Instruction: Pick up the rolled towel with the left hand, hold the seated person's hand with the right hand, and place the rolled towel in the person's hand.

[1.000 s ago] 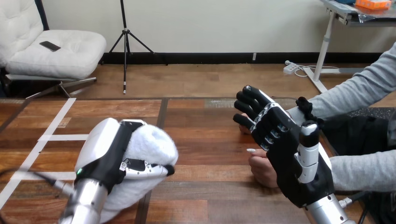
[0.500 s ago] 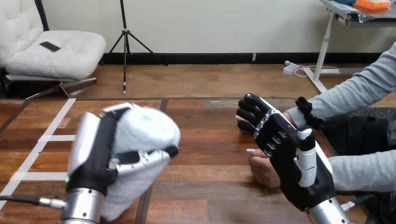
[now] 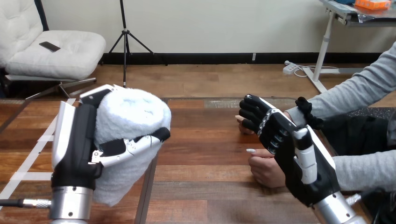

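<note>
Raised since a second ago, the left hand (image 3: pixel 74 140) now stands upright at lower left, and the towel (image 3: pixel 130 116) has come up with it. Its fingers and thumb are curled round the towel, the thumb lying across the roll's front. Well apart, at right centre, the right hand (image 3: pixel 292 154) shows its palm, in front of the person's upper hand (image 3: pixel 241 126), whose fingertip peeks out at its left edge. Whether it grips that hand I cannot tell. The person's lower hand (image 3: pixel 262 169) rests on the table (image 3: pixel 205 186), just left of the right hand.
</note>
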